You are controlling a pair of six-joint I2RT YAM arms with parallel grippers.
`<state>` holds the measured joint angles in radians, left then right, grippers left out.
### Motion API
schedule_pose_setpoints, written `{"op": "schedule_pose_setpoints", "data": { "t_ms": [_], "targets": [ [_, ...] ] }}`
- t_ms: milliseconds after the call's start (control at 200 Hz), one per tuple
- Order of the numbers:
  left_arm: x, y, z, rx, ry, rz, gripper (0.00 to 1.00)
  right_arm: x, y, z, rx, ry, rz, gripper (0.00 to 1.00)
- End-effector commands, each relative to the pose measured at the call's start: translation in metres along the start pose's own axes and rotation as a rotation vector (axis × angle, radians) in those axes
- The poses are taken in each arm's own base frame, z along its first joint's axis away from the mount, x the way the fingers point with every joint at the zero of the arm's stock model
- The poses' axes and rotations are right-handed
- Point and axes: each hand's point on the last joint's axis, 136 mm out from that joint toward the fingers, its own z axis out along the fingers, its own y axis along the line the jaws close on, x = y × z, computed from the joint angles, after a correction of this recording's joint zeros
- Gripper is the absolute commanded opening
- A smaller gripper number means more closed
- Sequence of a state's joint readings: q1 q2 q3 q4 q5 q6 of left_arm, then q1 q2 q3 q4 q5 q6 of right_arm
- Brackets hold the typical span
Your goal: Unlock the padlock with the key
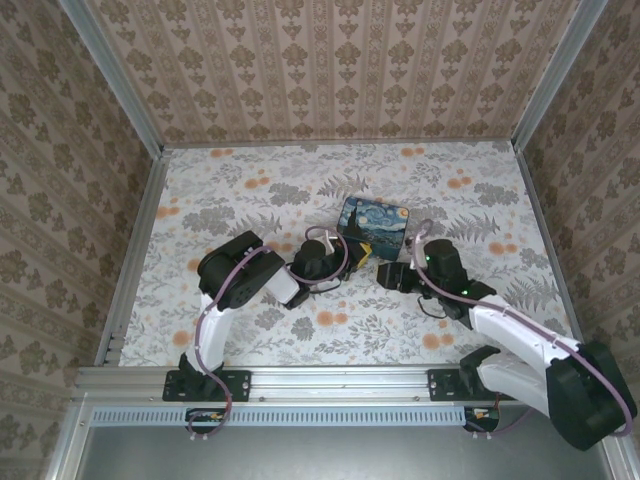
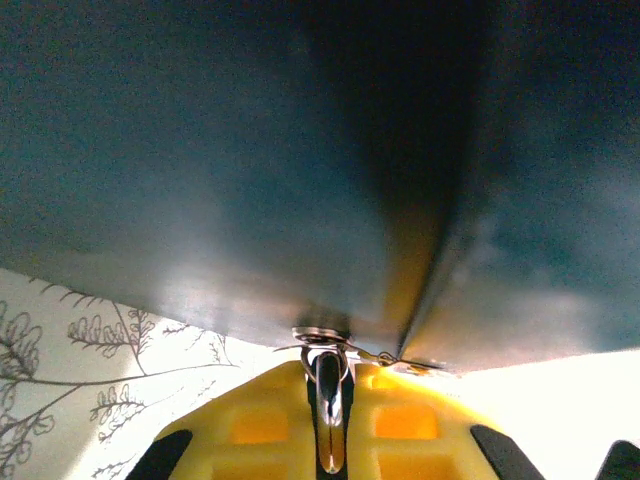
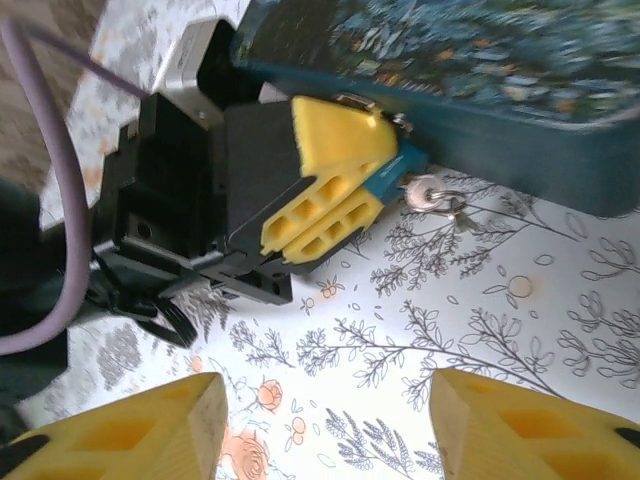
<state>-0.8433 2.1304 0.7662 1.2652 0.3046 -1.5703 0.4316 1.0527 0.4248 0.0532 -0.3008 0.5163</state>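
My left gripper [image 1: 352, 254] is pressed up to the near side of the painted box [image 1: 373, 225]. Its yellow fingers [image 3: 335, 185] are shut on the small teal padlock [image 3: 388, 176], which pokes out at their tips. A metal ring with the thin key [image 3: 452, 207] hangs at the padlock's end, above the floral cloth against the box wall. In the left wrist view the padlock [image 2: 328, 405] is a dark, shiny sliver between the closed fingers, with the key [image 2: 400, 356] just ahead. My right gripper [image 3: 330, 425] is open and empty, a short way in front of the padlock.
The painted box [image 3: 450, 80] stands directly behind the padlock, and its dark wall [image 2: 250, 180] looms over the left wrist view. Floral cloth [image 1: 250, 190] covers the table. Patterned walls and metal rails [image 1: 135, 250] enclose it on three sides.
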Motion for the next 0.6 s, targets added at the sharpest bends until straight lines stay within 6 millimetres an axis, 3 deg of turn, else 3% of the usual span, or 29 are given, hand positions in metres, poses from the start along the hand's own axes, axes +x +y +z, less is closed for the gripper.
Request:
{"op": "schedule_pose_setpoints", "data": {
  "t_ms": [0,290,595],
  "targets": [
    [0.003,-0.014,0.002,0.053,0.034,0.002,0.00,-0.002,-0.014,0.007,0.149,0.017,-0.195,0.53],
    [0.006,-0.014,0.001,0.052,0.060,-0.036,0.00,-0.015,-0.019,0.016,0.303,-0.006,-0.373,0.48],
    [0.006,-0.014,0.001,0.050,0.066,-0.051,0.00,-0.014,-0.019,0.035,0.416,0.023,-0.540,0.41]
  ]
}}
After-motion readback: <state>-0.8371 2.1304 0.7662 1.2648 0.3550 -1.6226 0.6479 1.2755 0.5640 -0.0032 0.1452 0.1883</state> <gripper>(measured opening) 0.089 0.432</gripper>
